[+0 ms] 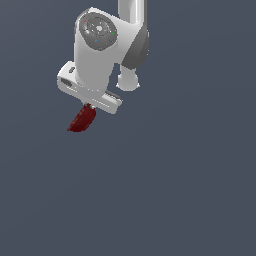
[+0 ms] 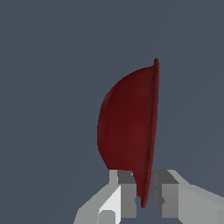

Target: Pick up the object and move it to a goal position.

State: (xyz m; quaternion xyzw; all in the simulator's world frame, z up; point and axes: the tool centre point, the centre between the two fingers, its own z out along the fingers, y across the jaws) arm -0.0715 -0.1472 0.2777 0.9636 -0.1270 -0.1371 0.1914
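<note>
The dark red shallow bowl [image 1: 81,120] hangs on edge below my white gripper [image 1: 89,106] in the exterior view, tilted toward that view's left. In the wrist view the bowl [image 2: 127,131] stands edge-on, its rounded outside showing and its inside hidden. My gripper [image 2: 143,192] is shut on the bowl's rim, one grey finger [image 2: 126,194] on each side of the thin edge. The bowl is held in the air, clear of the dark grey surface [image 1: 190,190].
The arm's white wrist and link [image 1: 107,45] rise above the gripper toward the exterior view's top. The plain dark grey surface fills the rest of both views.
</note>
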